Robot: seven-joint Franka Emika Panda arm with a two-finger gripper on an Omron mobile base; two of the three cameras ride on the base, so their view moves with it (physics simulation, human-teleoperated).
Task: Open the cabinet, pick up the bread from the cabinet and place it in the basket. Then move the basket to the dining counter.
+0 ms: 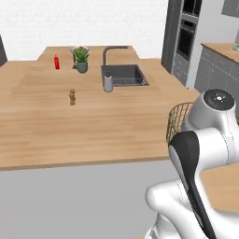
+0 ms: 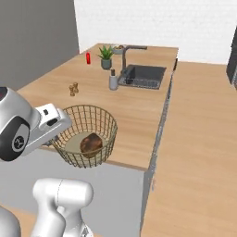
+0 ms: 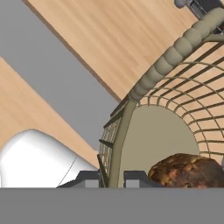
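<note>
The basket (image 2: 86, 135), a round tan wire bowl, hangs at the near edge of the dining counter (image 2: 134, 115), its base overlapping that edge. Whether it rests on the wood I cannot tell. The bread (image 2: 91, 143), a dark-brown chunk, lies inside on the basket's floor and also shows in the hand view (image 3: 188, 171). My gripper (image 3: 114, 180) is shut on the basket's rim wire, one fingertip on each side of it. In the left base view, part of the basket (image 1: 178, 116) peeks out behind my arm.
On the dining counter are an inset sink (image 2: 143, 75) with a dark faucet (image 2: 126, 55), a grey dispenser (image 2: 113, 81), a potted plant (image 2: 106, 56), a red bottle (image 2: 88, 58) and a small brown shaker (image 2: 73, 89). Grey oven cabinets (image 1: 182, 37) stand beyond.
</note>
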